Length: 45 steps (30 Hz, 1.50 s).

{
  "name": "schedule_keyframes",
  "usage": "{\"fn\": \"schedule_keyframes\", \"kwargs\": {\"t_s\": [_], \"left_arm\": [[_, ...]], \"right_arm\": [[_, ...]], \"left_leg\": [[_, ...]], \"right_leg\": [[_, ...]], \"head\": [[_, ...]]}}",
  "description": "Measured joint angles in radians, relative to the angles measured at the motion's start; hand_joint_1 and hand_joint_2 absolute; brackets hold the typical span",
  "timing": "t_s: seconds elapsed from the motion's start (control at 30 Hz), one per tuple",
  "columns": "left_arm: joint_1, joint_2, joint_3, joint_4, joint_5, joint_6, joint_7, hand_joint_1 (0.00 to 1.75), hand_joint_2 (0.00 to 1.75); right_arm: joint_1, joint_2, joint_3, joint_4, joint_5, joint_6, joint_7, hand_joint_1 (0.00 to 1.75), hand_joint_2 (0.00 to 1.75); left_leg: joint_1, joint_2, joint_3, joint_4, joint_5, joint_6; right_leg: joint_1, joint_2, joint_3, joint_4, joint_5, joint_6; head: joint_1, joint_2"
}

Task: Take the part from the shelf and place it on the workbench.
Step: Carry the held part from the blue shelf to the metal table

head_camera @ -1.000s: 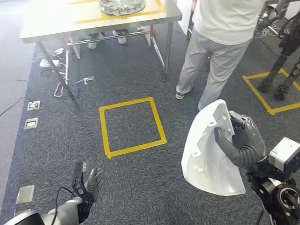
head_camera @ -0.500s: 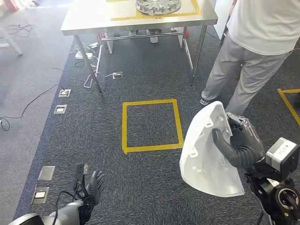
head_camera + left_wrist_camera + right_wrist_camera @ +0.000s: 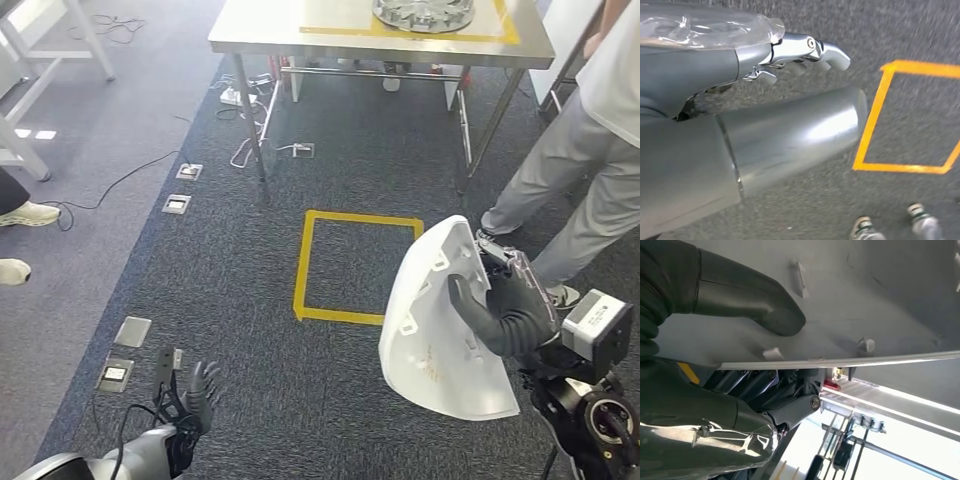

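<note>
Holding the white part [image 3: 441, 330] is the right hand [image 3: 504, 305], low on the right of the head view. The dark thumb lies across the inside of the part, which has little tabs on it, and the other fingers are behind it. In the right wrist view the thumb [image 3: 753, 295] presses flat on the part's grey inner face [image 3: 874, 295], with the thin edge of the part running just under it and the dark fingers [image 3: 791, 407] on the far side. The part is up in the air over the carpet [image 3: 226, 270], tipped on its side, and touches nothing but the hand.

The left hand [image 3: 192, 395] hangs low near the floor with its fingers spread apart and nothing in them. The left wrist view shows those fingers [image 3: 806, 50] loose above the carpet.

A yellow tape square [image 3: 355, 265] is stuck on the carpet, just beside the part. Past it stands the bench [image 3: 302, 30], well apart from the part. A round silver wheel cover [image 3: 423, 12] lies on the bench inside yellow tape lines. A person [image 3: 596, 150] in grey trousers stands on the right, near the bench. Wires [image 3: 249, 145] lie on the floor under the bench.
</note>
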Motion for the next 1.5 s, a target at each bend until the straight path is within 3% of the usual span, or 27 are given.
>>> {"fn": "schedule_keyframes", "kwargs": {"t_s": [0.07,0.13,0.17,0.2,0.23,0.3,0.37,0.5,0.73,0.9,0.97,1.03,1.1,1.13,1.17,1.2,1.23,1.3,1.33,1.43,1.5], "left_arm": [[-0.002,0.001,0.000,0.000,0.005,-0.008,-0.004,0.00,0.00],[-0.004,0.000,0.000,0.000,0.006,-0.011,-0.006,0.00,0.00],[-0.003,-0.001,0.000,0.000,0.005,-0.010,-0.007,0.00,0.00],[-0.003,-0.002,0.000,0.000,0.002,-0.007,-0.008,0.00,0.00],[-0.003,-0.003,0.000,0.000,-0.004,-0.001,-0.013,0.00,0.00],[-0.004,-0.006,0.000,0.000,-0.022,0.015,-0.027,0.00,0.00],[-0.006,-0.007,0.000,0.000,-0.036,0.023,-0.036,0.00,0.00],[-0.006,-0.006,0.000,0.000,-0.040,0.013,-0.040,0.00,0.00],[-0.008,-0.005,0.000,0.000,-0.037,0.005,-0.037,0.00,0.00],[-0.008,-0.004,0.000,0.000,-0.035,0.005,-0.032,0.00,0.00],[-0.008,-0.005,0.000,0.000,-0.033,0.004,-0.032,0.00,0.00],[-0.008,-0.007,0.000,-0.001,-0.032,0.004,-0.032,0.00,0.00],[-0.008,-0.007,0.000,0.000,-0.031,0.003,-0.032,0.00,0.00],[-0.008,-0.007,0.000,0.000,-0.029,0.002,-0.032,0.00,0.00],[-0.007,-0.008,0.000,0.000,-0.028,0.001,-0.031,0.00,0.00],[-0.007,-0.008,0.000,0.000,-0.027,0.001,-0.030,0.00,0.00],[-0.007,-0.009,0.000,0.000,-0.026,0.000,-0.030,0.00,0.00],[-0.008,-0.008,0.000,0.000,-0.025,0.000,-0.028,0.00,0.00],[-0.008,-0.007,0.000,0.000,-0.026,0.000,-0.028,0.00,0.00],[-0.007,-0.007,0.000,0.000,-0.028,0.000,-0.025,0.00,0.00],[-0.008,-0.007,0.000,0.000,-0.029,0.000,-0.024,0.00,0.00]], "right_arm": [[-0.001,-0.002,-0.001,0.000,-0.004,-0.001,0.002,1.75,1.75],[0.000,-0.005,0.000,0.002,-0.007,-0.002,0.003,1.75,1.75],[0.001,-0.007,0.000,0.004,-0.009,-0.002,0.003,1.75,1.75],[0.001,-0.007,0.000,0.006,-0.010,-0.002,0.002,1.75,1.75],[0.000,-0.008,0.000,0.008,-0.012,-0.001,0.000,1.75,1.75],[-0.006,-0.008,0.000,0.015,-0.010,0.000,-0.008,1.75,1.75],[-0.014,-0.008,0.000,0.023,-0.001,0.003,-0.019,1.75,1.75],[-0.018,-0.008,0.002,0.044,0.030,-0.002,-0.030,1.75,1.75],[-0.022,-0.008,0.004,0.070,0.045,-0.011,-0.032,1.75,1.75],[-0.023,-0.008,0.004,0.082,0.049,-0.012,-0.034,1.75,1.75],[-0.024,-0.008,0.002,0.083,0.049,-0.013,-0.035,1.75,1.75],[-0.026,-0.008,0.001,0.085,0.049,-0.013,-0.035,1.75,1.75],[-0.026,-0.008,0.001,0.088,0.049,-0.014,-0.036,1.75,1.75],[-0.024,-0.008,0.002,0.090,0.049,-0.014,-0.035,1.75,1.75],[-0.023,-0.008,0.002,0.093,0.049,-0.014,-0.035,1.75,1.75],[-0.022,-0.008,0.002,0.094,0.049,-0.014,-0.035,1.75,1.75],[-0.023,-0.008,0.002,0.096,0.049,-0.014,-0.035,1.75,1.75],[-0.024,-0.008,0.002,0.099,0.049,-0.015,-0.035,1.75,1.75],[-0.024,-0.008,0.002,0.100,0.049,-0.014,-0.035,1.75,1.75],[-0.022,-0.008,0.003,0.102,0.049,-0.013,-0.035,1.75,1.75],[-0.024,-0.008,0.002,0.102,0.049,-0.012,-0.035,1.75,1.75]], "left_leg": [[0.001,-0.020,0.004,-0.002,-0.001,0.010],[-0.002,-0.041,0.005,-0.001,-0.002,0.016],[-0.004,-0.051,0.007,-0.001,-0.003,0.018],[-0.005,-0.061,0.009,0.000,-0.004,0.019],[-0.005,-0.070,0.012,0.001,-0.006,0.019],[-0.007,-0.085,0.016,0.004,-0.010,0.015],[-0.010,-0.092,0.011,0.009,-0.012,0.008],[-0.009,-0.093,0.005,0.010,-0.010,0.012],[-0.009,-0.091,0.011,0.001,-0.007,0.006],[-0.012,-0.090,0.014,-0.001,-0.011,0.013],[-0.004,-0.086,0.029,-0.022,-0.006,0.015],[0.003,-0.081,0.048,-0.040,-0.003,0.019],[0.003,-0.079,0.054,-0.042,-0.007,0.020],[0.003,-0.079,0.056,-0.041,-0.010,0.020],[0.004,-0.079,0.058,-0.040,-0.013,0.017],[0.006,-0.080,0.062,-0.037,-0.018,0.014],[0.009,-0.082,0.065,-0.033,-0.024,0.009],[0.011,-0.086,0.066,-0.019,-0.036,-0.004],[0.010,-0.087,0.063,-0.014,-0.040,-0.011],[0.012,-0.087,0.055,-0.008,-0.043,-0.027],[0.014,-0.066,0.037,0.033,-0.064,-0.035]], "right_leg": [[-0.002,0.051,-0.054,0.115,-0.061,0.002],[0.000,0.073,-0.129,0.265,-0.114,0.000],[0.001,0.076,-0.153,0.302,-0.116,-0.001],[0.001,0.077,-0.157,0.297,-0.096,-0.004],[0.002,0.079,-0.142,0.249,-0.057,-0.008],[0.003,0.088,-0.088,0.102,0.026,-0.016],[0.003,0.098,-0.050,0.009,0.057,-0.021],[0.007,0.103,-0.042,-0.007,0.054,-0.019],[0.007,0.105,-0.041,-0.008,0.054,-0.025],[0.005,0.105,-0.037,-0.015,0.053,-0.022],[0.006,0.102,-0.039,-0.004,0.042,-0.017],[0.006,0.097,-0.078,0.083,-0.002,-0.011],[0.002,0.095,-0.150,0.223,-0.057,-0.003],[-0.002,0.094,-0.177,0.269,-0.065,0.002],[-0.007,0.093,-0.186,0.274,-0.052,0.006],[-0.011,0.093,-0.174,0.237,-0.020,0.011],[-0.016,0.093,-0.145,0.168,0.024,0.015],[-0.020,0.099,-0.084,0.039,0.074,0.019],[-0.019,0.103,-0.067,0.007,0.079,0.016],[-0.012,0.104,-0.059,-0.001,0.072,-0.006],[-0.012,0.099,-0.053,-0.004,0.069,-0.021]], "head": [[0.005,0.000],[0.007,0.000],[0.008,0.000],[0.009,0.000],[0.009,0.000],[0.011,0.000],[0.011,0.000],[0.004,0.000],[0.003,0.000],[0.000,0.000],[0.000,0.000],[0.005,0.000],[0.009,0.000],[0.010,0.000],[0.010,0.000],[0.010,0.000],[0.010,0.000],[0.015,0.000],[0.016,0.000],[0.009,0.000],[0.004,0.000]]}}
